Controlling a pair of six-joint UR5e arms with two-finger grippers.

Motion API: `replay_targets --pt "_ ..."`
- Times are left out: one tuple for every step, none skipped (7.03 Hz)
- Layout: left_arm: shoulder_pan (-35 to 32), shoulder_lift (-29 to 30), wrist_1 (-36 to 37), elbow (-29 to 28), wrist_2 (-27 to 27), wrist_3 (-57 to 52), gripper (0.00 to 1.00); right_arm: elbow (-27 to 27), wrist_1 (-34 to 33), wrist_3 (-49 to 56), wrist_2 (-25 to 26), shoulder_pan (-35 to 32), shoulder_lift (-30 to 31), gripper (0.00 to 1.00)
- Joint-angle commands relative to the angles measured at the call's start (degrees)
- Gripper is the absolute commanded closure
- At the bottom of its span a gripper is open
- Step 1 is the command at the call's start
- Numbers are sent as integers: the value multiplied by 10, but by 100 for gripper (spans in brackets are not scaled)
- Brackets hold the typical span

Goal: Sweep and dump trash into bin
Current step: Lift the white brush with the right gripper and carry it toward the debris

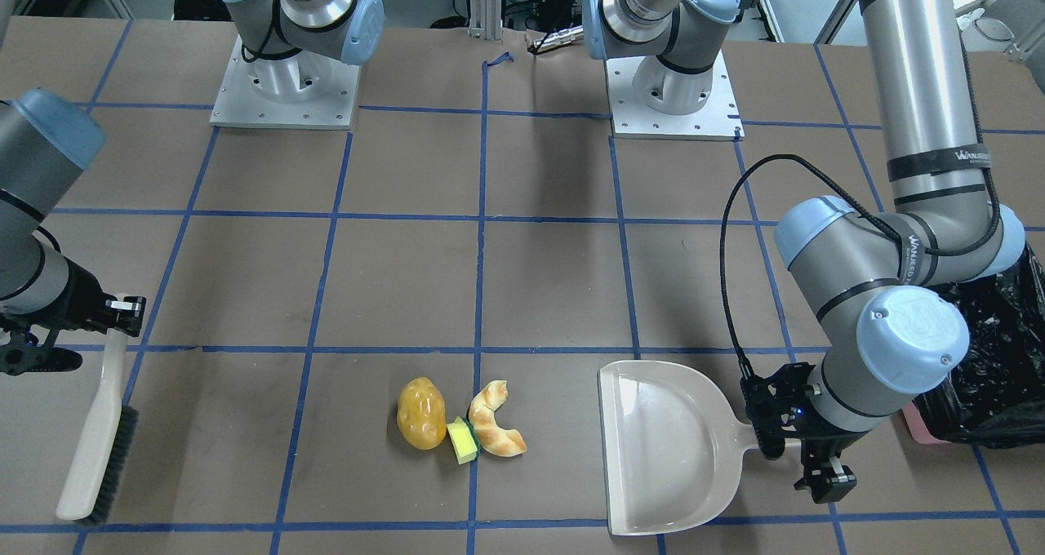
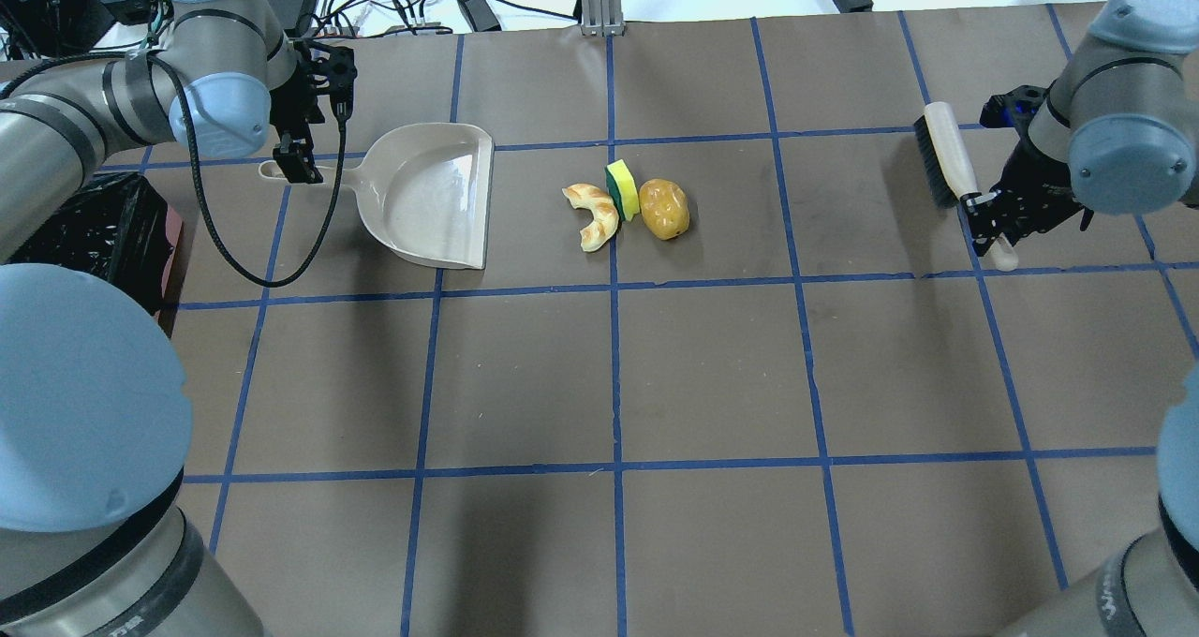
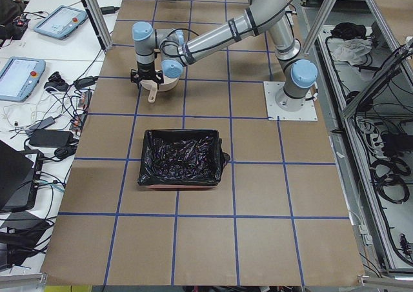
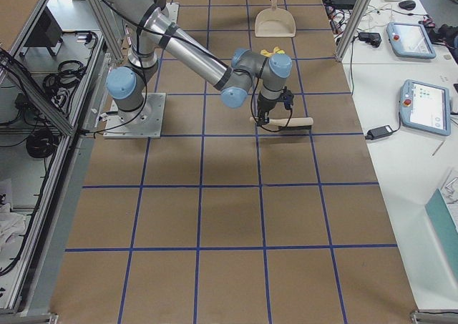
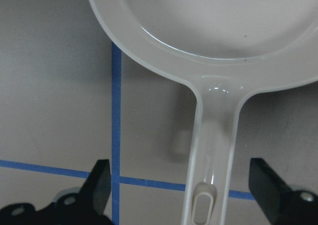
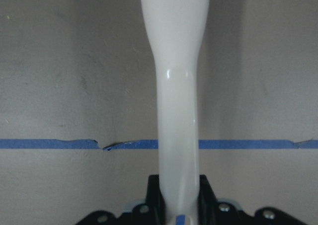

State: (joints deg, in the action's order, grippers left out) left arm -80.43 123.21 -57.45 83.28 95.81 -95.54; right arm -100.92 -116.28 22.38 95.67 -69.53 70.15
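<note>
Brown paper gridded with blue tape (image 1: 482,212) covers the table (image 1: 408,277). Near the operators' edge the potato (image 1: 421,413), sponge (image 1: 462,441) and croissant (image 1: 494,432) lie touching in a row, sponge in the middle. Near them a beige dustpan (image 1: 665,449) opens toward them; the left gripper (image 5: 181,185) straddles its handle (image 5: 211,150), fingers apart. The bin (image 3: 144,166), mostly hidden behind that arm in the front view, shows its black bag (image 3: 184,160) and a pink edge. Lettering on the arm's strap (image 1: 939,162) is unreadable. Far across, the right gripper (image 6: 178,205) is clamped on a brush (image 1: 98,449).

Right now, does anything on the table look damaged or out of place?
Only one small thing: the blue tape line is torn beside the brush. Nothing looks spilled.
</note>
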Motion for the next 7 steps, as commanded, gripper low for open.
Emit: replay_targets --pt "2 5 -13 -1 2 -2 2 8 6 -37 39 -45 12 94" --pt "4 6 -19 -1 2 -10 2 8 6 -71 77 -88 12 94" --pt "4 7 -24 -1 2 -19 3 8 5 -75 119 -132 11 94" --pt "7 9 -41 -2 3 -19 7 9 21 -122 132 -163 11 94" --pt "7 8 -44 -2 3 -19 14 18 47 -174 129 -190 10 95" --pt "8 10 -42 -2 1 -20 23 34 87 -249 124 -215 7 96" --pt "8 11 -39 -3 1 -21 29 37 110 -294 114 -234 7 97"
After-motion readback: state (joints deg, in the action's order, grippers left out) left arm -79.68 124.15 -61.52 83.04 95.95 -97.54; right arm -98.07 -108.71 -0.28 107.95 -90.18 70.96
